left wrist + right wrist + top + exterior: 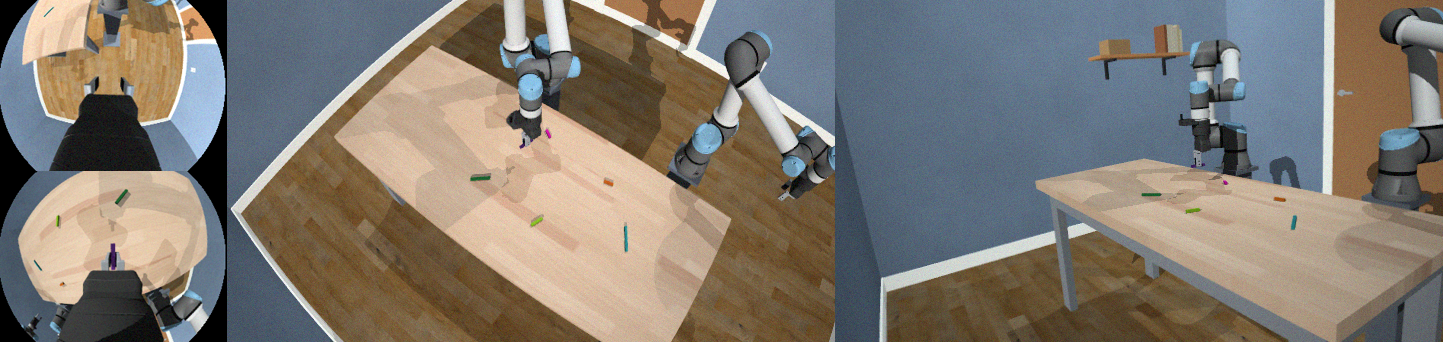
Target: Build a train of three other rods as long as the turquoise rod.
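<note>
My right gripper (526, 141) (1198, 164) (113, 256) is shut on the purple rod (522, 146) (113, 248) and holds it above the table. My left gripper (783, 192) (110, 81) is open and empty, beyond the table's edge. The turquoise rod (626, 237) (1294, 222) (49, 11) (37, 265) lies flat on the table. The orange rod (608, 182) (1279, 199) (62, 284), magenta rod (548, 133) (1225, 182), lime rod (537, 221) (1193, 211) (58, 221) and green rod (480, 177) (1151, 194) (121, 196) lie apart, none touching another. The right wrist view does not show the magenta rod.
The wooden table (527, 270) (1285, 280) carries the scattered rods. The right arm stands at its back edge, near the magenta rod. The left arm's base stands by the same edge, farther along, beyond the orange rod. Arm shadows fall across the table.
</note>
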Action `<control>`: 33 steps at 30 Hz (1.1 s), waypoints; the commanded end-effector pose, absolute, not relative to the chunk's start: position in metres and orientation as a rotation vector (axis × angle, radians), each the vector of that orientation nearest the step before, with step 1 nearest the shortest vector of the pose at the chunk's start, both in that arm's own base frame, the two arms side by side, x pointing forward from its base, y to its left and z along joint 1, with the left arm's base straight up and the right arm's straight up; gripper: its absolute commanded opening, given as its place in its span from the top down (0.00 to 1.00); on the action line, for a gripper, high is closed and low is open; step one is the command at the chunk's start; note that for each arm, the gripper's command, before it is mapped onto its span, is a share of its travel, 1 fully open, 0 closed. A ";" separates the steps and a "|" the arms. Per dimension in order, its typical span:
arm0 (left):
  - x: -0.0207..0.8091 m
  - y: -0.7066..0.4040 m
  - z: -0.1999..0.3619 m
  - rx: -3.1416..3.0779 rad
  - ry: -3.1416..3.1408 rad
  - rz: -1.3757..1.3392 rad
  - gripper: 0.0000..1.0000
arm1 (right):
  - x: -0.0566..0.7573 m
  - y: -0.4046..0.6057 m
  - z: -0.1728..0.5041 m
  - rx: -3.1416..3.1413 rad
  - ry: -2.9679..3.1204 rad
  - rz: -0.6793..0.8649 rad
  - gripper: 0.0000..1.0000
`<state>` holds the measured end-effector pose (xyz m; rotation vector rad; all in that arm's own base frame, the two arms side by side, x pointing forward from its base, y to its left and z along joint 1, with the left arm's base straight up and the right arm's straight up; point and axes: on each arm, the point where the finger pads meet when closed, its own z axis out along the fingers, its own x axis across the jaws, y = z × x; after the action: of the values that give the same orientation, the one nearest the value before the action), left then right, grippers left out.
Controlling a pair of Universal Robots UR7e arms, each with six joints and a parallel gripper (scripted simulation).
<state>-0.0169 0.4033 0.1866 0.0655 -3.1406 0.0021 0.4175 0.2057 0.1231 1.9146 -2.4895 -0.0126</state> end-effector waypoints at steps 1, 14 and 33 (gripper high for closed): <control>-0.017 0.404 0.187 0.065 -3.141 0.000 0.00 | 0.410 0.209 0.124 1.701 -2.643 0.000 0.76; -0.017 0.404 0.187 0.065 -3.141 0.000 0.00 | 0.391 0.215 0.123 1.245 -2.886 -0.001 0.76; -0.017 0.404 0.187 0.065 -3.141 0.000 0.00 | 0.359 0.226 0.123 0.510 -3.101 -0.002 0.76</control>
<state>-0.0169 0.4033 0.1866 0.0655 -3.1406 0.0021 0.3675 0.2232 0.1224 0.7239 -3.0519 -0.0102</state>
